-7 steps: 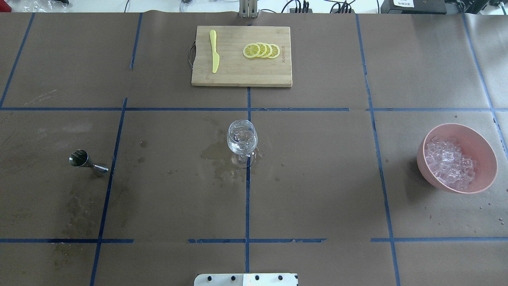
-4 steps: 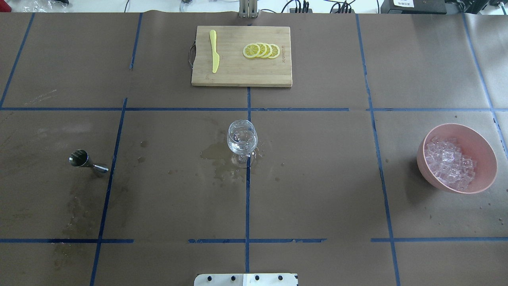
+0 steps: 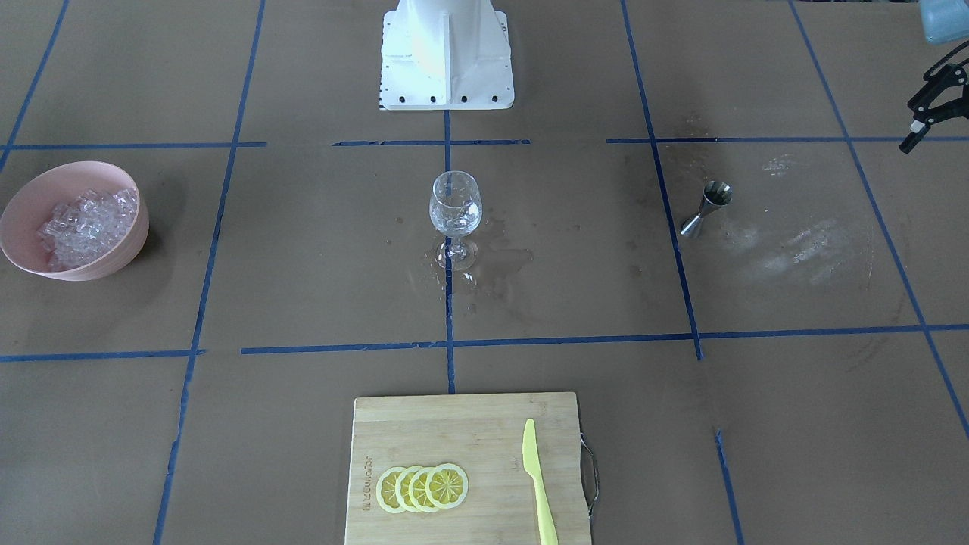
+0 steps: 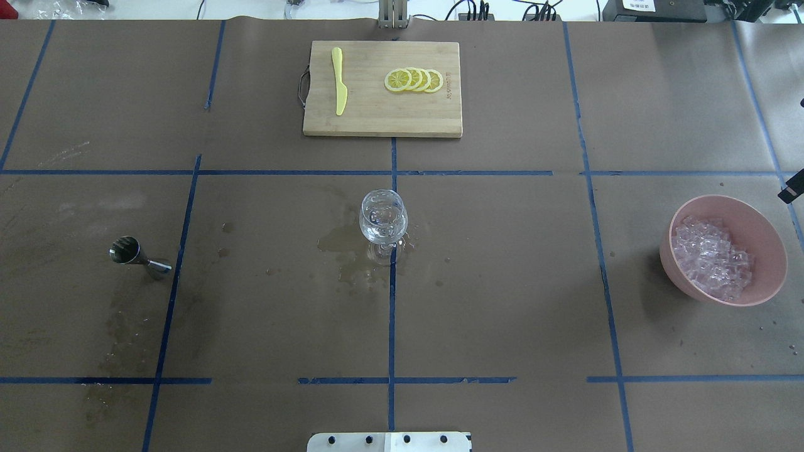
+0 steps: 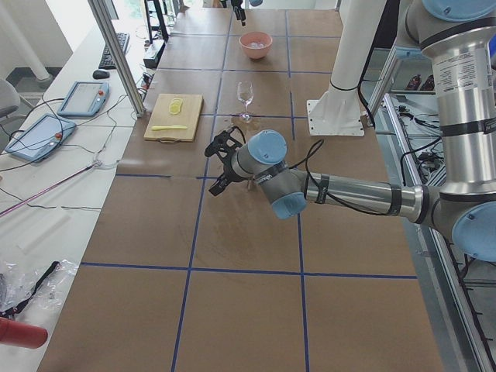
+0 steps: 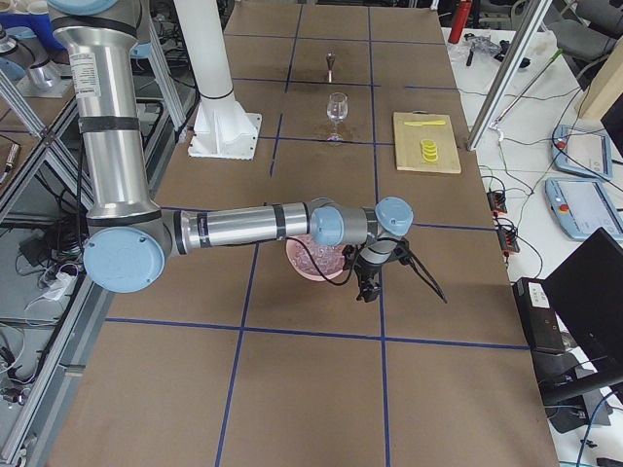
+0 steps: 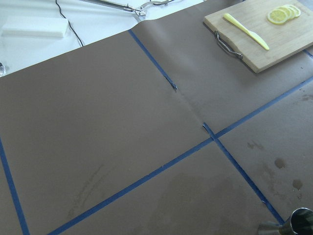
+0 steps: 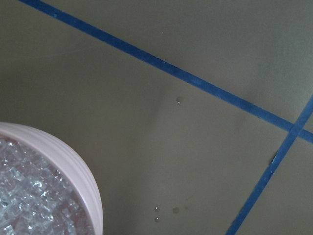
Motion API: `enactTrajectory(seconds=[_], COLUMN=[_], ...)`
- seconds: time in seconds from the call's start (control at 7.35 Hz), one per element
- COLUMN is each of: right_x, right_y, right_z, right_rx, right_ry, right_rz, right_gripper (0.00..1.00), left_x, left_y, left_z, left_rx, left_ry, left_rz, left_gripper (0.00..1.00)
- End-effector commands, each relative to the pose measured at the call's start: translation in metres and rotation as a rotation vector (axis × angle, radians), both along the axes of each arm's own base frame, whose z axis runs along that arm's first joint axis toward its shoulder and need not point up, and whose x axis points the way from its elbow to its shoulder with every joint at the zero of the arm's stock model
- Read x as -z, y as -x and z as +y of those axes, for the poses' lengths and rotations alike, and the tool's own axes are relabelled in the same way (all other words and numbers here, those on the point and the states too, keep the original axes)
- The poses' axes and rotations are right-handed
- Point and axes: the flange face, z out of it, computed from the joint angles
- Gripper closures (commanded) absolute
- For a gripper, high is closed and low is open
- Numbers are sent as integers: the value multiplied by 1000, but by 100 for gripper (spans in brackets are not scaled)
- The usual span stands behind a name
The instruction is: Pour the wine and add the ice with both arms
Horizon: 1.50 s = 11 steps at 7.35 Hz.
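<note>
A wine glass (image 4: 383,216) stands at the table's middle with a little clear wine in it; it also shows in the front view (image 3: 455,203). A pink bowl (image 4: 763,216) of ice (image 4: 713,257) sits at the right. The right wrist view shows the bowl's rim (image 8: 73,166) and ice (image 8: 29,196) close below. A steel jigger (image 4: 139,256) stands at the left. My right gripper (image 4: 796,145) shows only as two black tips at the right edge, apart, just beyond the bowl. My left gripper (image 3: 920,113) is open and empty, high and outside the jigger (image 3: 705,207).
A wooden cutting board (image 4: 377,119) at the far middle holds lemon slices (image 4: 414,80) and a yellow knife (image 4: 339,81). A wet patch (image 4: 342,245) lies around the glass's foot. The white pedestal (image 3: 447,53) stands at the robot's side.
The right gripper's fingertips have come into the overhead view at the right edge near the bowl. The glass, jigger and bowl have not moved.
</note>
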Motion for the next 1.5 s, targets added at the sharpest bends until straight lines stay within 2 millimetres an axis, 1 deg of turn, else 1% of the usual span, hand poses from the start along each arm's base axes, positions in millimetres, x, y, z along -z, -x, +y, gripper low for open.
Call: enactTrajectory(seconds=[0.0, 0.14, 0.27, 0.41, 0.54, 0.68, 0.82, 0.95, 1.09, 1.36], right_x=[-2, 1, 3, 8, 8, 11, 13, 19, 21, 20], right_y=[2, 2, 2, 2, 3, 4, 4, 5, 5, 5], right_z=[5, 5, 3, 1, 1, 1, 0, -3, -4, -5], right_rx=[2, 2, 3, 1, 1, 2, 1, -14, -18, -18], right_ry=[-70, -81, -99, -133, -141, -148, -153, -149, -149, -161], right_rz=[-21, -24, -29, -38, -40, -44, -45, -46, -47, -50], right_gripper=[0, 0, 0, 0, 0, 0, 0, 0, 0, 0], left_x=[0, -2, -12, -15, -20, -20, -13, -2, -7, -7], left_y=[-28, -48, -64, -72, -85, -112, -125, -129, -169, -216], left_z=[45, 45, 48, 52, 55, 58, 62, 68, 84, 112], left_rx=[7, 38, 78, 105, 154, 199, 210, 258, 359, 433], left_ry=[49, 75, 101, 124, 187, 228, 238, 250, 225, 240], left_rz=[122, 117, 90, 85, 97, 112, 131, 163, 146, 189], left_gripper=[0, 0, 0, 0, 0, 0, 0, 1, 1, 1])
